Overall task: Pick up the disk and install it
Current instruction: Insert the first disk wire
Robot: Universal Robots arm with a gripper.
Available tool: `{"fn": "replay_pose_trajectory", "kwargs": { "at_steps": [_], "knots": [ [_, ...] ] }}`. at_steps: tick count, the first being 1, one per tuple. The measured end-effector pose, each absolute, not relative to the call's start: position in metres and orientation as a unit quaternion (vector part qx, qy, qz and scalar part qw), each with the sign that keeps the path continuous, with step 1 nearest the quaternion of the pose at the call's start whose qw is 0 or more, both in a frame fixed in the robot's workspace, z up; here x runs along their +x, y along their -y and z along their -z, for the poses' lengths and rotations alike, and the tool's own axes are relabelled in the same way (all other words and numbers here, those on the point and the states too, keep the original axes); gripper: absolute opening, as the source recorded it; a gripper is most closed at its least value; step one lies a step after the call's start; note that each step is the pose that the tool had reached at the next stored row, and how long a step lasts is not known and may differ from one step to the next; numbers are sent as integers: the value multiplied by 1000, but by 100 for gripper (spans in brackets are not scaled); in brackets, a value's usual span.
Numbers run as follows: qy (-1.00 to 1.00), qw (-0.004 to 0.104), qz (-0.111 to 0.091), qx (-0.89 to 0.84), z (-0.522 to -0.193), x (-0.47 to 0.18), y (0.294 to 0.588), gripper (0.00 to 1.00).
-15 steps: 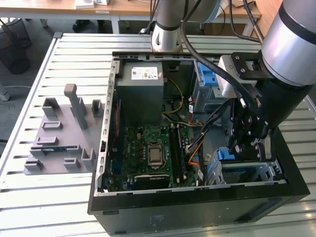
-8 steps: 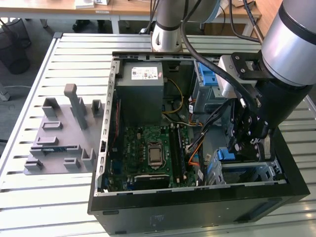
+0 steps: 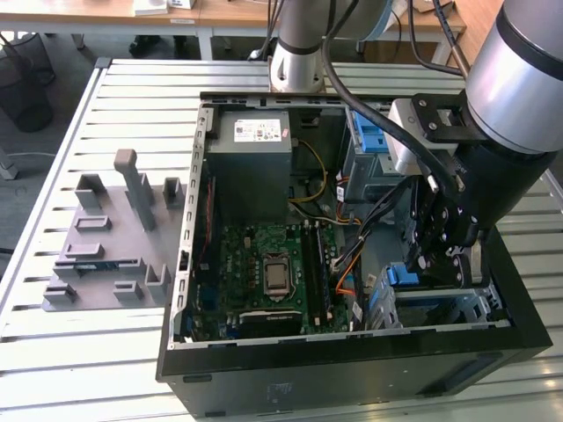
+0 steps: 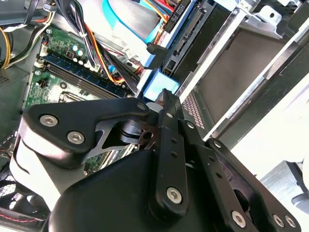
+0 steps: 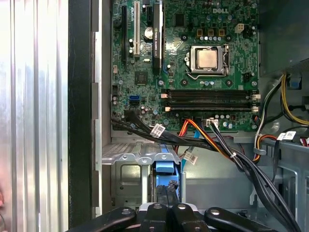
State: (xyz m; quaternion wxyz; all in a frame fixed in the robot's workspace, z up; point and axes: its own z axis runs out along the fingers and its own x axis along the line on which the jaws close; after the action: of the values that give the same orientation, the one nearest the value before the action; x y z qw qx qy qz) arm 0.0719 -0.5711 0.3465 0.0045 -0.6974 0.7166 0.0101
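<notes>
The black two-fingered gripper [image 3: 437, 255] hangs low over the drive bay at the front corner of the open black computer case [image 3: 352, 369], on the exterior view's right. In the first wrist view its fingers [image 5: 165, 195] stand close together, touching the upper edge of the disk [image 5: 164, 176], a flat silver hard drive in a thin blue plastic frame, which stands on edge and is partly down in the grey metal drive cage [image 5: 130, 176].

My judgement is that the fit is the risk: if the disk is slightly tilted, its blue frame could catch on the cage rails and jam, or the closed fingers could slip off it. The bundle of black, orange and red cables [image 5: 212, 140] crosses just beside the slot and could be snagged or trapped.

Beyond lie the green motherboard [image 3: 264, 272] and the grey metal power supply box [image 3: 249, 145]. The case rests on a slatted white metal table [image 3: 97, 352], beside a grey plastic fixture block [image 3: 110, 255]. Behind are wooden desks [image 3: 220, 10] and a black mesh bin [image 3: 25, 79].
</notes>
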Motion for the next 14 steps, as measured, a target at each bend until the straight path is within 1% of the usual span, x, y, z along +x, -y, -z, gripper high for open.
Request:
{"fn": "replay_pose_trajectory", "kwargs": {
  "at_steps": [14],
  "knots": [
    [-717,5,-10,-697,-347,85,571,11]
  ]
}}
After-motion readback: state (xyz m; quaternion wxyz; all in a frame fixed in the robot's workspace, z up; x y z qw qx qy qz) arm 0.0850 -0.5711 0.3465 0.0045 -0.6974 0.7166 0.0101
